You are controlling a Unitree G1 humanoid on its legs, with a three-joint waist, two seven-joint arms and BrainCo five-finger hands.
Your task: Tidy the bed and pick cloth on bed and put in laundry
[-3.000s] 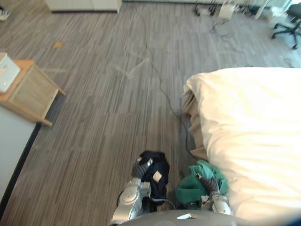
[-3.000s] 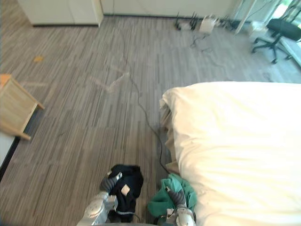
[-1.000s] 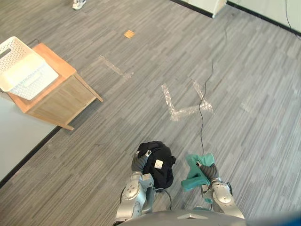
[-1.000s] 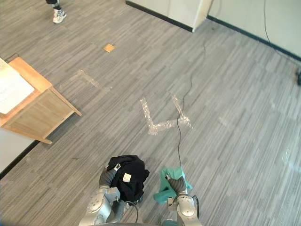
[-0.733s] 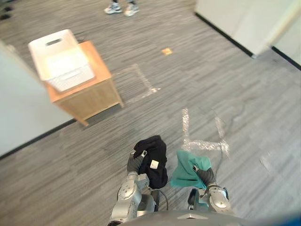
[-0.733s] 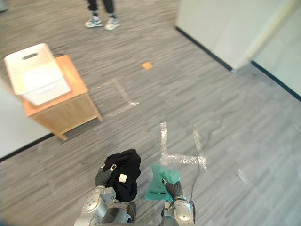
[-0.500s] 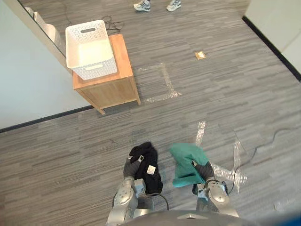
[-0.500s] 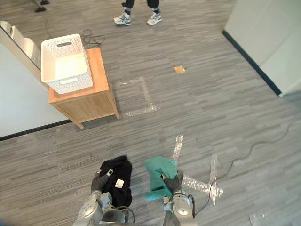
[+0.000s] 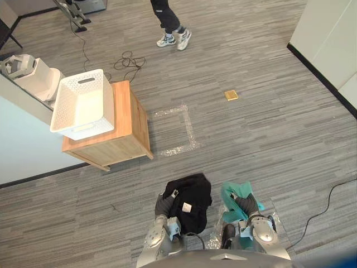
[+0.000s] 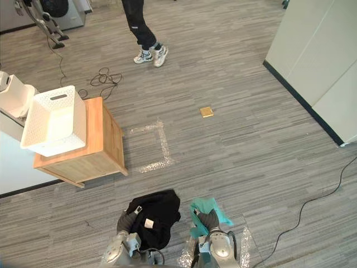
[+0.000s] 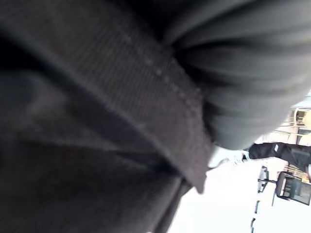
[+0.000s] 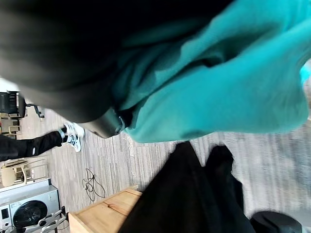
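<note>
1. A grey, plank-patterned floor (image 9: 268, 145) is seen across the whole room. It is bordered on the robot's right by white wall panels (image 9: 329, 44) with a dark skirting.
2. A pale wall (image 9: 22, 151) is seen on the robot's left, and a small wooden desk (image 9: 120, 148) is set against it.
3. A white lattice basket (image 9: 110, 103) is carried on the desk, overhanging its top toward the wall. Nothing can be made out inside it.
4. A person's dark-trousered legs (image 9: 164, 15) and light shoes are seen at the far side of the room, well beyond the desk.
5. A black cloth (image 9: 192, 198) with a small white tag is held up off the floor in front of the robot, well apart from the basket. It is bunched and draped over the left hand (image 9: 163, 205). That hand is closed into the cloth, with one silver finger laid across a fold and the rest buried in the fabric.
6. A teal cloth (image 9: 231, 196) is held just beside the black one, hanging in loose folds. It is gripped by the right hand (image 9: 249, 203), whose fingers are wrapped into it, as seen from that wrist.
7. A square outline of clear tape (image 9: 187, 129) is stuck to the floor near the desk.
8. A loose coil of dark cable (image 9: 127, 58) lies beyond the desk.
9. A small tan tile (image 9: 231, 95) lies further to the right.
</note>
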